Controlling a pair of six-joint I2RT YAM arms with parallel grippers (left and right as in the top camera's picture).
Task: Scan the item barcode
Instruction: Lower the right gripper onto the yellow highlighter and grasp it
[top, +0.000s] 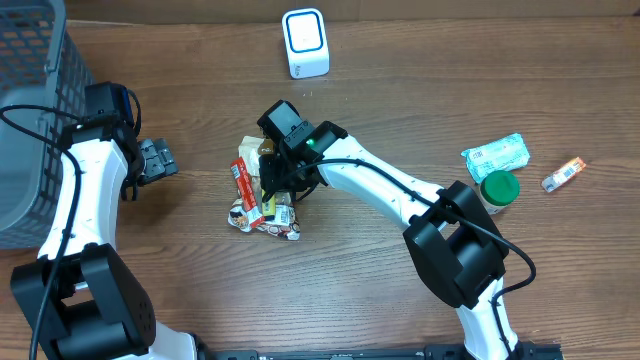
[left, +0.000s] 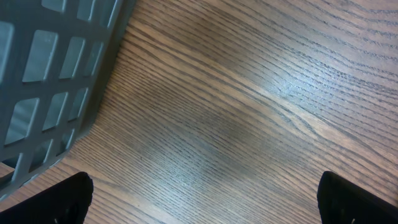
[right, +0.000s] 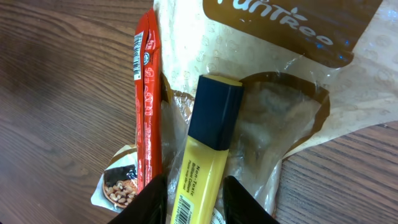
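A yellow highlighter (right: 205, 143) with a dark blue cap lies on a clear brown-printed bag (right: 273, 81), with a barcode at its lower end. A red stick packet (right: 148, 106) lies along its left side. My right gripper (right: 196, 199) is closing on the highlighter's yellow body, one finger at each side. In the overhead view the right gripper (top: 275, 180) is down over the small pile of items (top: 262, 212) at the table's middle. The white scanner (top: 305, 43) stands at the back. My left gripper (left: 205, 199) is open over bare wood, near the basket.
A grey mesh basket (top: 30, 100) fills the far left; its wall (left: 50, 74) is close to the left gripper (top: 160, 160). At the right lie a pale green packet (top: 495, 153), a green-lidded jar (top: 499, 188) and a small sachet (top: 563, 173).
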